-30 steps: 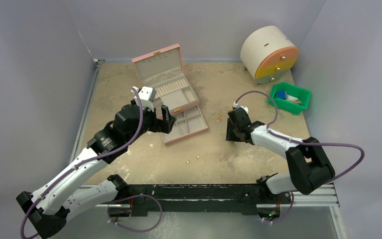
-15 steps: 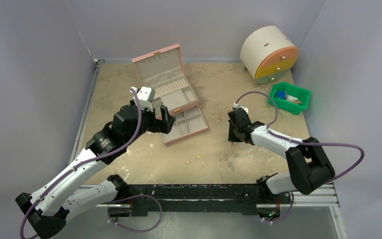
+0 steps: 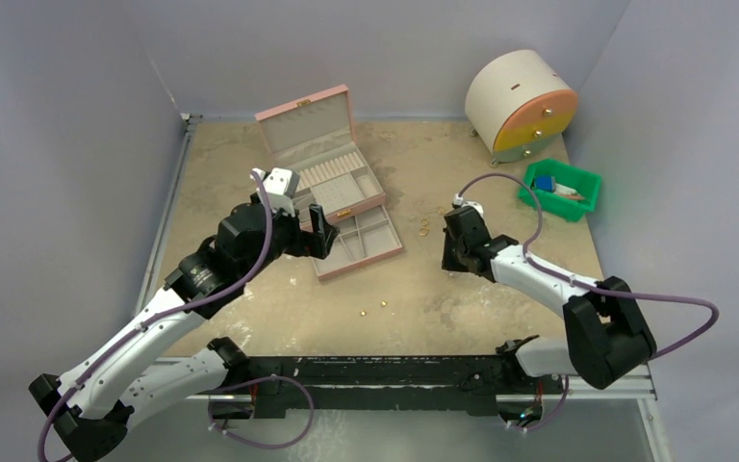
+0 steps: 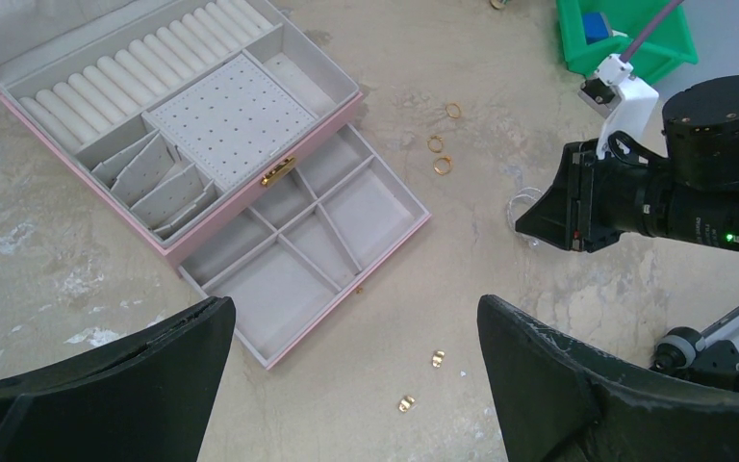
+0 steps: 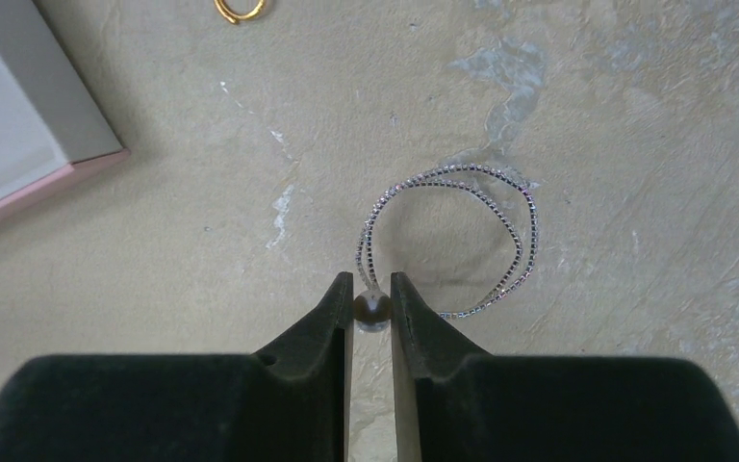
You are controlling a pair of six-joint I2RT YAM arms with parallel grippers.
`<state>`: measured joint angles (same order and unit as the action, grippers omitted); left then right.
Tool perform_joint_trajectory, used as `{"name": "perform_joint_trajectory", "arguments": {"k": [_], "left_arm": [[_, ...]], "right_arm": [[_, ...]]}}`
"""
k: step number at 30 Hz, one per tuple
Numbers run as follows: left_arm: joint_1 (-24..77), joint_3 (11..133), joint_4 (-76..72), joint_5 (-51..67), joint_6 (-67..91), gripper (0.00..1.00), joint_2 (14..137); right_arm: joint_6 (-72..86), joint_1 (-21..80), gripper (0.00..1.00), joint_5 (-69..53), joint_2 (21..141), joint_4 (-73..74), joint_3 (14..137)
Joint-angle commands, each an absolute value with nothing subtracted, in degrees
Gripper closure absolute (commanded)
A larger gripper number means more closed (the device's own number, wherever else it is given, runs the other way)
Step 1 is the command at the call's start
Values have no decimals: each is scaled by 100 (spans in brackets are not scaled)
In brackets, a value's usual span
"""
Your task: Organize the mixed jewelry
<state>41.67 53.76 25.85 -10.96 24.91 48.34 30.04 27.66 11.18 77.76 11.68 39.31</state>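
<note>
The thin silver bracelet (image 5: pixel 533 236) lies flat on the surface (image 5: pixel 635 385), curled in a double loop. The right claw (image 5: pixel 372 286) pinches its little round bead. Three small gold rings (image 4: pixel 442 165) lie close together nearby. Two tiny gold studs (image 4: pixel 437 358) sit farther off.

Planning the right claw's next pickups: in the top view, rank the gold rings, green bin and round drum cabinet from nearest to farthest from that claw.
Measured from the right claw, which is shut on the bracelet:
1. gold rings, just to its left, slightly farther back.
2. green bin, off to its right and farther back.
3. round drum cabinet, in the back right corner, behind the bin.
</note>
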Motion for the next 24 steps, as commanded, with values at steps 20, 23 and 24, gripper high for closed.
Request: {"name": "perform_joint_trajectory", "arguments": {"k": [20, 23, 24], "left_arm": [[4133, 5395, 2501, -1169, 2448, 3, 4713], [4124, 5402, 2522, -1183, 2443, 3, 4698], [4125, 5400, 2524, -1190, 2443, 3, 4690]], "right_arm": [[2758, 3144, 98, 20, 7304, 1102, 5358], [2901, 3286, 98, -116, 7557, 962, 5576], [2955, 3352, 98, -141, 7634, 884, 5638]]}}
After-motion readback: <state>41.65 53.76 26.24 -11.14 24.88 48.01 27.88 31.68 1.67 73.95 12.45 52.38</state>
